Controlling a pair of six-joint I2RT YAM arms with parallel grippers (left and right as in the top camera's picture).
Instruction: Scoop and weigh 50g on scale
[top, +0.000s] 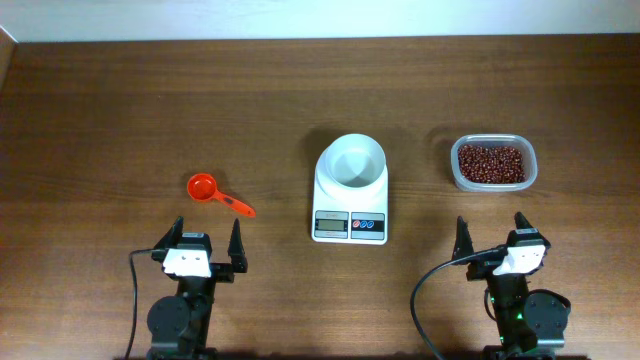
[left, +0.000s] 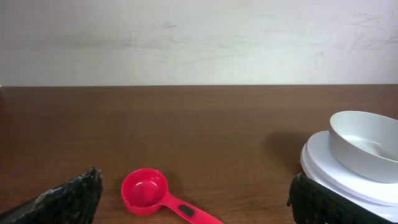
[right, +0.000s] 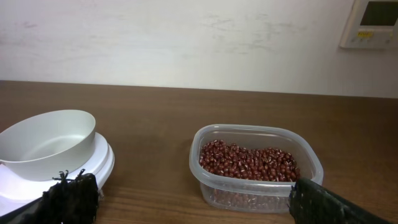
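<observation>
Scale (top: 349, 222) with its white bowl (top: 351, 161) sits between my left gripper (top: 208, 227) and right gripper (top: 491, 222). Both gape fully wide, gripping nothing.

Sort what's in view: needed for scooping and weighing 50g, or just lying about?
For the job:
- scale
- white bowl sitting on it
- red scoop
- tub of beans

Just there:
- wall panel behind the table
- arm cables
</observation>
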